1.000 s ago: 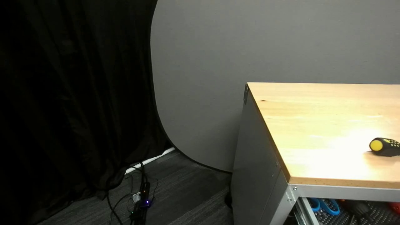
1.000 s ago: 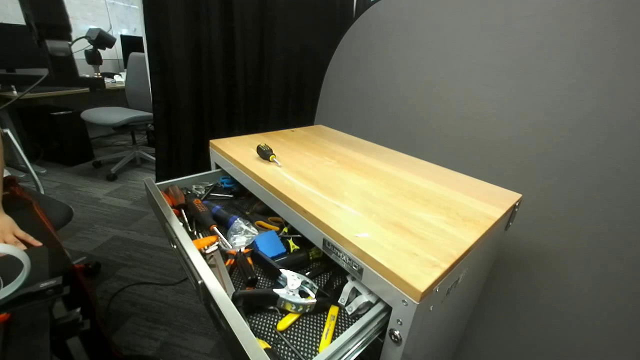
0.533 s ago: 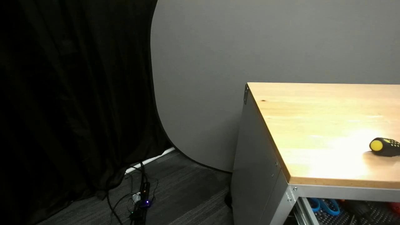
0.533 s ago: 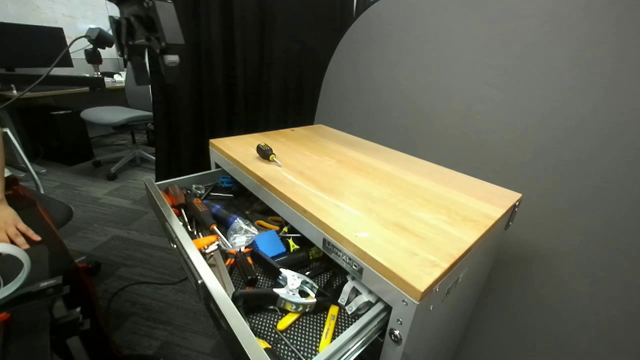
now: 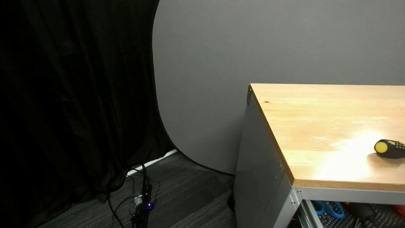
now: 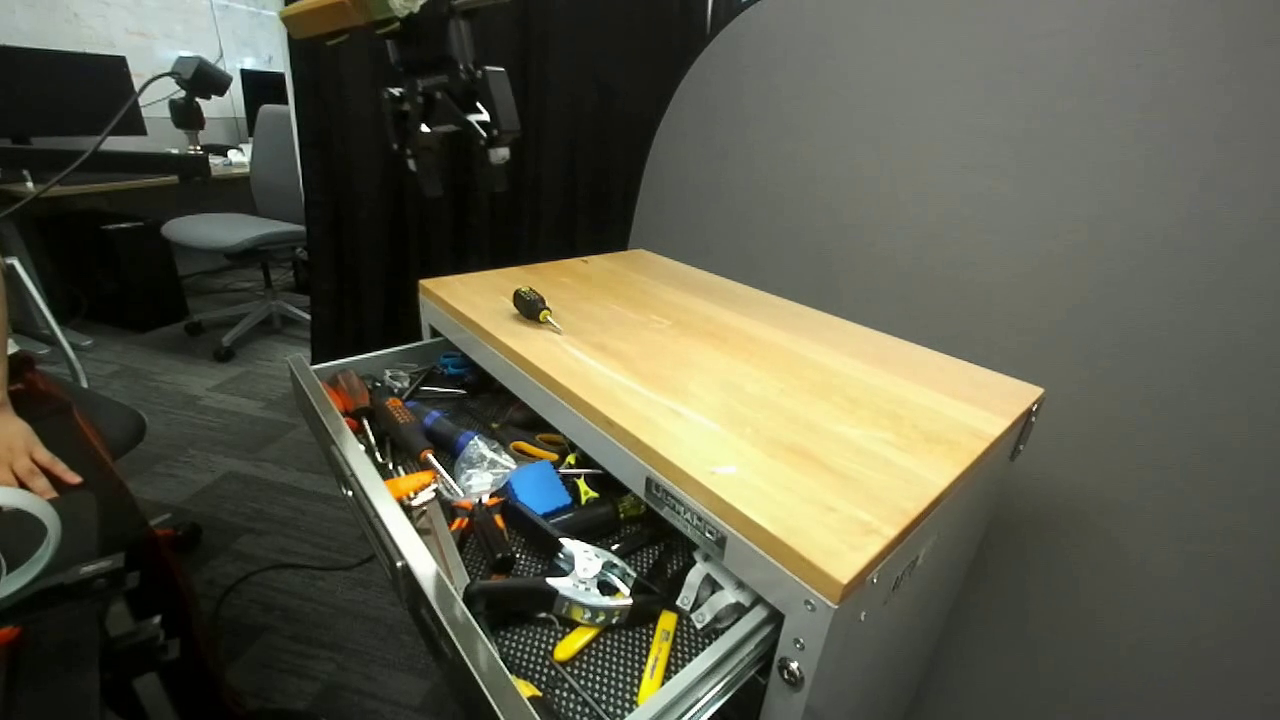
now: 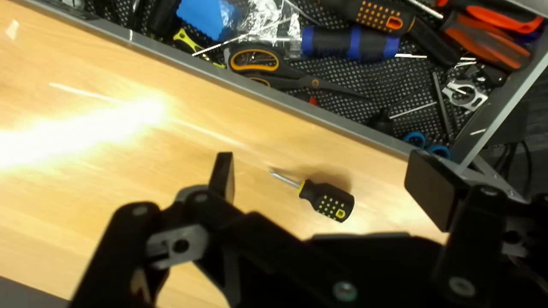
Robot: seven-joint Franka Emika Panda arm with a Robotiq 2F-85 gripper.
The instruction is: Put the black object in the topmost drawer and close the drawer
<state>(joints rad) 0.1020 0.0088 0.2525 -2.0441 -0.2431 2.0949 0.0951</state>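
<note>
The black object is a stubby screwdriver [image 6: 530, 303] with a black handle, yellow markings and a short metal shaft. It lies on the pale wood top [image 6: 720, 370] near the drawer side; its yellow end shows in an exterior view [image 5: 381, 147]. The topmost drawer [image 6: 420, 560] is pulled out and full of tools. My gripper [image 6: 465, 175] is open and empty, high above the tabletop's far end. In the wrist view the screwdriver [image 7: 329, 199] appears between the widely parted fingers of the gripper [image 7: 327, 182], well below them and untouched.
The drawer holds a blue block [image 6: 540, 487], a metal clamp [image 6: 590, 580], scissors [image 7: 295, 77] and several screwdrivers. A grey panel [image 6: 950, 200] stands behind the cabinet. A person's hand [image 6: 30, 460] is at the left edge, beside a white ring [image 6: 40, 530].
In an exterior view my gripper has come in from the upper left, moving right toward the tabletop's far end. The screwdriver and the open drawer have not moved.
</note>
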